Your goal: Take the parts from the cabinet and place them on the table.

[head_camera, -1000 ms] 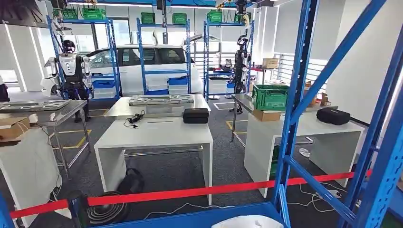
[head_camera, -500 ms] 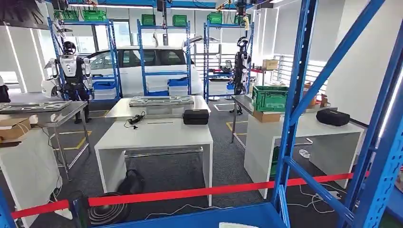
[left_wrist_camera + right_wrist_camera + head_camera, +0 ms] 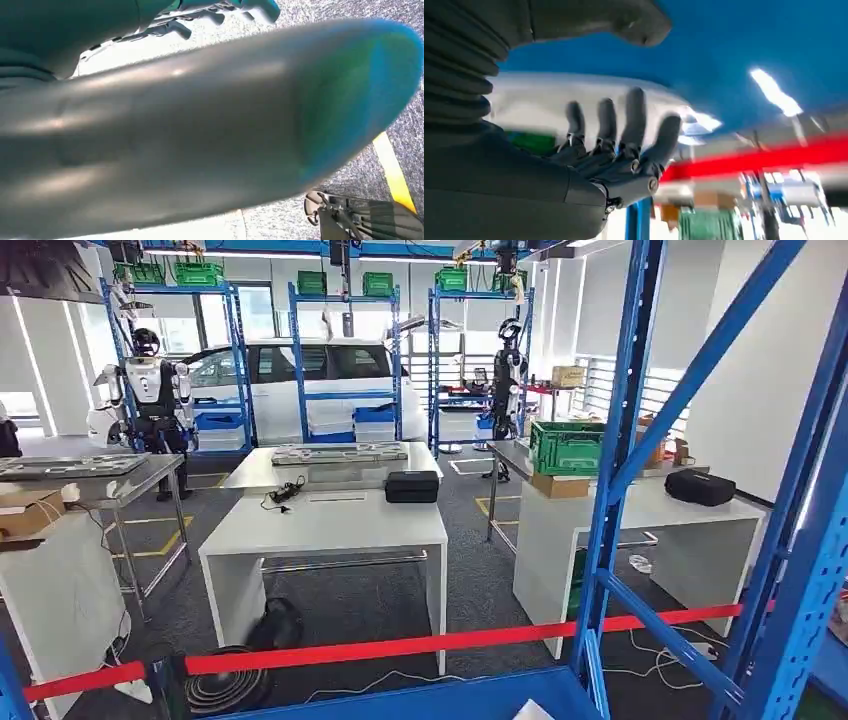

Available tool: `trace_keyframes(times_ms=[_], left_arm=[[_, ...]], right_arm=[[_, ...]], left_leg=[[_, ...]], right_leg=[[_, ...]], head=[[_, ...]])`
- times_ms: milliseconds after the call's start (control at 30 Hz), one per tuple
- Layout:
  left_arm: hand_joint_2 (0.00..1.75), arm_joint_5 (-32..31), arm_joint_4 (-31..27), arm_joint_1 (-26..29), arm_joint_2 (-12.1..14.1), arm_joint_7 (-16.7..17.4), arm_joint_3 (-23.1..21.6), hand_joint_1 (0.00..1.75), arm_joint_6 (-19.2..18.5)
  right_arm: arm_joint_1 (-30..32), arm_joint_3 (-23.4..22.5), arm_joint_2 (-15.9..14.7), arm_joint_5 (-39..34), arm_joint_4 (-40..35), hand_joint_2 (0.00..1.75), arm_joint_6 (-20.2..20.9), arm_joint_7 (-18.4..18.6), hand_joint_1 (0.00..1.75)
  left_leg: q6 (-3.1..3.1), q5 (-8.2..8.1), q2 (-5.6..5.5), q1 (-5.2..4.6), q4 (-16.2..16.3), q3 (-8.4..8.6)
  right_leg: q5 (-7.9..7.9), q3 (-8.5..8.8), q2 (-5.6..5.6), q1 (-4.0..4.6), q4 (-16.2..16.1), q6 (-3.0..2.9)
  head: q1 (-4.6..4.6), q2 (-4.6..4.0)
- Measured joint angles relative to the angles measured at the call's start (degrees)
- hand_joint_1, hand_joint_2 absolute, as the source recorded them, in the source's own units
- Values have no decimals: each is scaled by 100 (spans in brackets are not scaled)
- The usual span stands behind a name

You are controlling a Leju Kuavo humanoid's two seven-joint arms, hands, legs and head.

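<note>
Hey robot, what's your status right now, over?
Right hand open near white part on blue shelf. Left hand blurred, unclear. Red tape stretches before the white table.

I can read no text, label, brand, number or sign in any view. The brown cardboard box (image 3: 568,373) on the far shelf and the flat brown cardboard box (image 3: 560,483) under the green plastic crate (image 3: 568,445) are too small for any printing to be made out. The black zipped case (image 3: 412,485) on the white rectangular table (image 3: 320,525) carries no marking I can read.
</note>
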Motion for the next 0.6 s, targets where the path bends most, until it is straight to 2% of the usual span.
trace_keyframes(times_ms=[100, 200, 333, 600], left_arm=[[0, 0, 0, 3, 0, -2, 0, 0, 0], [0, -48, 0, 2, 0, -2, 0, 0, -4], [0, -94, 0, -17, -2, 7, 0, 0, -4], [0, -74, 0, -24, -7, -2, 0, 0, 24]], right_arm=[[51, -74, 0, -2, -479, 0, -10, -11, 0], [73, -92, 0, -7, -953, 0, -298, -199, 0], [-59, -98, -2, -148, -1494, 0, -315, -365, 0], [-211, -98, -2, -269, -1757, 0, -282, -402, 0]], left_leg=[[0, 0, -3, 1, -1, -1], [-1, 0, 7, 0, -1, -1], [0, 0, 10, 1, -1, 1], [0, 0, 9, 0, -1, 4]], right_leg=[[-1, 1, -1, 1, 0, -1], [0, -1, 2, 1, 1, -1], [0, -2, 4, 1, 1, -1], [0, 3, 2, 1, 1, 0]], head=[[0, 0], [0, 0], [-2, 0], [0, 0]])
